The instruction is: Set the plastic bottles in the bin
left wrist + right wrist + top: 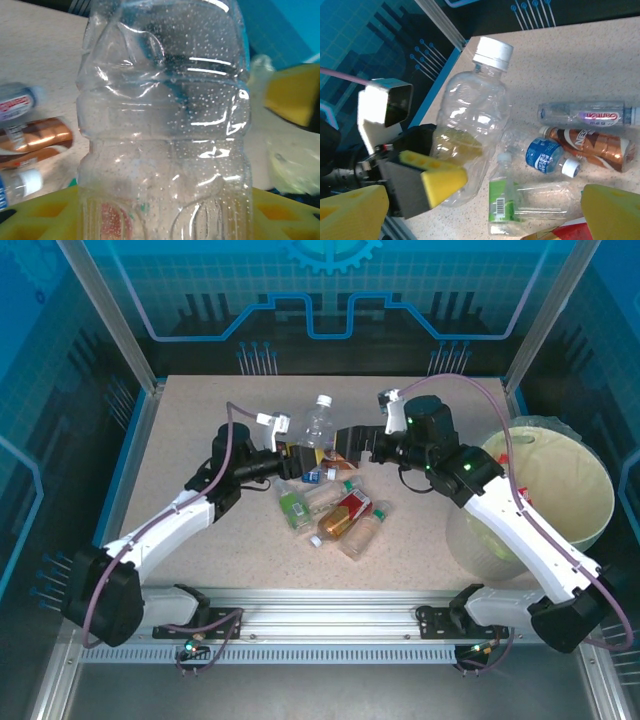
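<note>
Pressed close to the left wrist camera is a clear bottle (pixel 165 130), dented, beaded with droplets inside and bare of any label. The left hand (pixel 445 162) is clenched on its lower body between yellow pads, white cap pointing away from the arm bases. The right hand (pixel 480 215) is spread wide just beside it and grasps nothing. The bin (pixel 570 490) stands at the worktop's (pixel 190 430) right edge, beyond the right arm, well apart from this bottle. The other bottles (pixel 335 510) lie in a heap near the middle.

My worry is the grip. The thin, crumpled wall may buckle under the pads and let the bottle twist or slip out. If it is passed across, the right hand closing off-centre could knock it into the heap. A long reach to the bin would cross the right arm.

As for writing, one lying bottle (pixel 585 116) bears a red word beginning with "C", not surely legible. A brown-labelled bottle (pixel 592 147) and a blue-labelled one (pixel 542 155) carry print too blurred to read. A green label (pixel 500 205) shows a barcode.
</note>
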`<state>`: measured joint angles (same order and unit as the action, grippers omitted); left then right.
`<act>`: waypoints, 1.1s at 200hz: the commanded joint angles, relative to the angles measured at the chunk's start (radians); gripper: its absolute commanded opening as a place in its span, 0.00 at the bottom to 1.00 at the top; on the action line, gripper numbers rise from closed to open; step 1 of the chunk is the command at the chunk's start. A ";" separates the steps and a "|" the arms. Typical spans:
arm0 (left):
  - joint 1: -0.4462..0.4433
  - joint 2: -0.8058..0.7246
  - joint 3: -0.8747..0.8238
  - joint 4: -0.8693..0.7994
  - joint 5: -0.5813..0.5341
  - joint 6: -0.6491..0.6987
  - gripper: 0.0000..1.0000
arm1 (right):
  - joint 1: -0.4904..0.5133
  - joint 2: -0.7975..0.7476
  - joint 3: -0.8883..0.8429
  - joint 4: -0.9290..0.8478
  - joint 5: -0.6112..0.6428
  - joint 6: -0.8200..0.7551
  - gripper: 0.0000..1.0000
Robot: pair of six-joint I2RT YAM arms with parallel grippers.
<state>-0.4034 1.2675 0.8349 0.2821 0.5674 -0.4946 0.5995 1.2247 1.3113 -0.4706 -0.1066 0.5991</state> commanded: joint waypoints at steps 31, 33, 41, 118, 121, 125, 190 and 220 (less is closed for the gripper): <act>-0.008 0.009 -0.026 0.280 0.254 -0.080 0.43 | 0.017 0.058 0.048 0.009 -0.131 0.028 1.00; -0.009 0.010 -0.028 0.288 0.255 -0.084 0.43 | 0.017 0.059 0.048 0.009 -0.132 0.028 1.00; -0.008 0.011 -0.030 0.306 0.255 -0.093 0.43 | 0.018 0.063 0.045 0.016 -0.150 0.028 1.00; -0.031 0.056 -0.032 0.429 0.313 -0.150 0.43 | 0.021 0.088 -0.051 0.394 -0.180 0.222 1.00; -0.032 0.057 -0.032 0.430 0.313 -0.149 0.43 | 0.024 0.090 -0.050 0.400 -0.176 0.223 1.00; -0.033 0.059 -0.032 0.430 0.313 -0.148 0.43 | 0.026 0.093 -0.050 0.404 -0.164 0.223 1.00; -0.041 0.080 -0.015 0.386 0.313 -0.110 0.43 | 0.043 0.104 -0.041 0.348 -0.100 0.186 0.75; -0.043 0.087 -0.006 0.377 0.313 -0.106 0.44 | 0.044 0.099 -0.024 0.280 -0.090 0.155 0.64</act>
<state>-0.4355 1.3365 0.8085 0.6552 0.8665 -0.6266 0.6235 1.3254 1.2686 -0.1471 -0.2016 0.7837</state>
